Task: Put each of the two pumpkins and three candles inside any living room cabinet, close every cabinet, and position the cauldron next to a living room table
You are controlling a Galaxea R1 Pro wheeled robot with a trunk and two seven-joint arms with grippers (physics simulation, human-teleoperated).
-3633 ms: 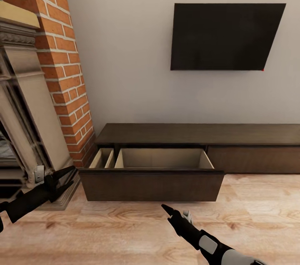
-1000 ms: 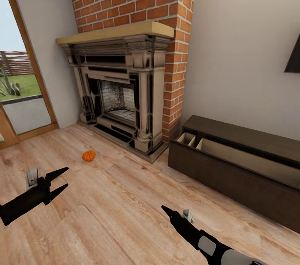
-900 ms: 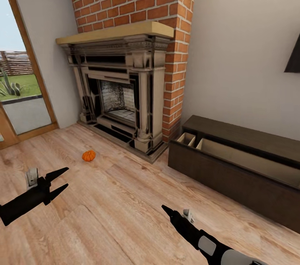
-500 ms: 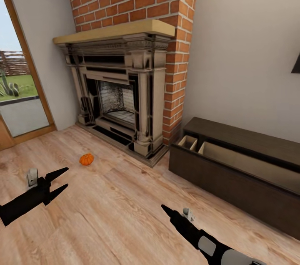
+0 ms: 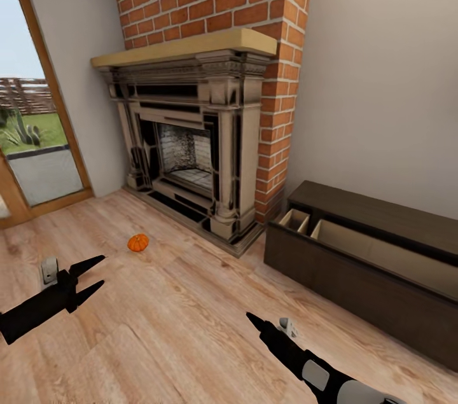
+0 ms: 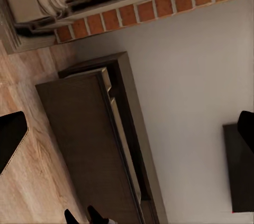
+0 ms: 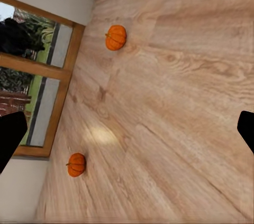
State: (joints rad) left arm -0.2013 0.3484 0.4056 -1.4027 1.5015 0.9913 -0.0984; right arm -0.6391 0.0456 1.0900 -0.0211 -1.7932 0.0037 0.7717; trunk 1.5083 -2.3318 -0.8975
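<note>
Low over the wooden floor (image 5: 191, 321), the left gripper (image 5: 90, 275) hangs with its two black fingers spread apart and nothing between them; the right gripper (image 5: 264, 326) also hangs empty, but whether its fingers are parted cannot be told from the head view. One pumpkin (image 5: 138, 242) sits on the floor ahead of the left gripper and slightly toward the fireplace (image 5: 191, 137), well apart from both arms, with the left arm the nearer. Being round, it offers no long axis to line up with. The right wrist view shows a second pumpkin (image 7: 76, 164) on the floor beside the window frame (image 7: 50, 113), farther off than the first. On the robot's right, the cabinet (image 5: 369, 264) stands against the wall with a drawer pulled out, its pale interior bare where visible.
</note>
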